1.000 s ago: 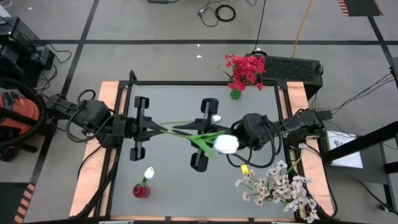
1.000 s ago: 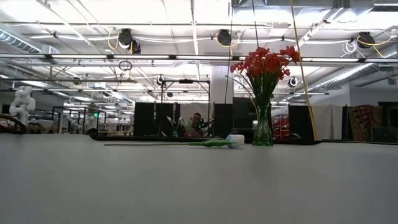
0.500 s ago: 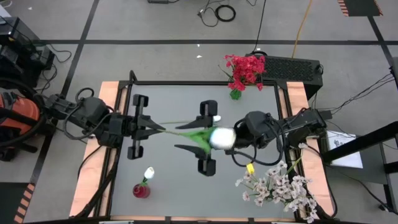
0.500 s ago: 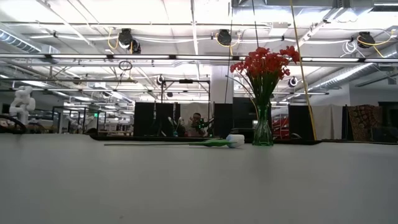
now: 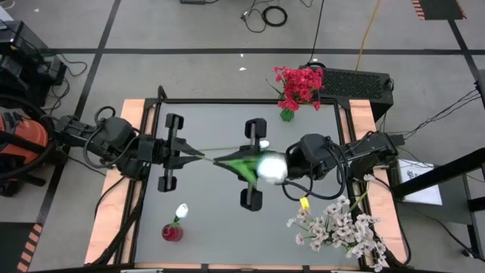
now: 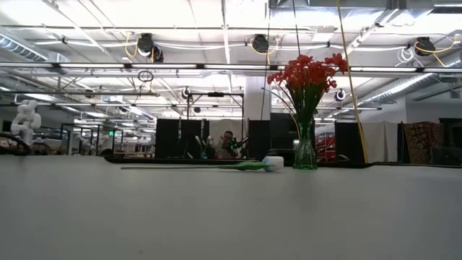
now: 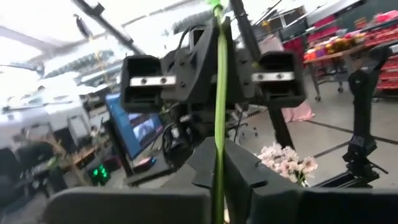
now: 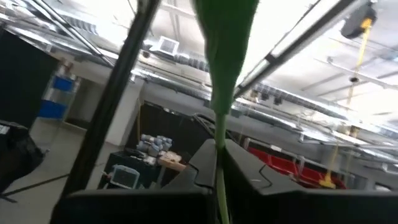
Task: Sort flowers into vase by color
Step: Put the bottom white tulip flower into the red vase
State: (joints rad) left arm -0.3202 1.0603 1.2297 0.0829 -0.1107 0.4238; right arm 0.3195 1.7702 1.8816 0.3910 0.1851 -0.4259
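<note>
- Both grippers, left [image 5: 198,155] and right [image 5: 221,160], are clamping their jaws on one white tulip [image 5: 271,168] mid-worktop [image 5: 204,205].
- Red bouquet [image 5: 299,86], pink sprays [image 5: 339,225] and a red vase [image 5: 172,231] are standing clear around them.

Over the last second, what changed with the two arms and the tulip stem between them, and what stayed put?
The right pincer stayed closed on the white tulip stem, opposite the left pincer, which stays shut on the stem's end. The bloom shifted only slightly. Red flowers in their vase, the red vase with one white tulip and the pale sprays stayed put.
</note>
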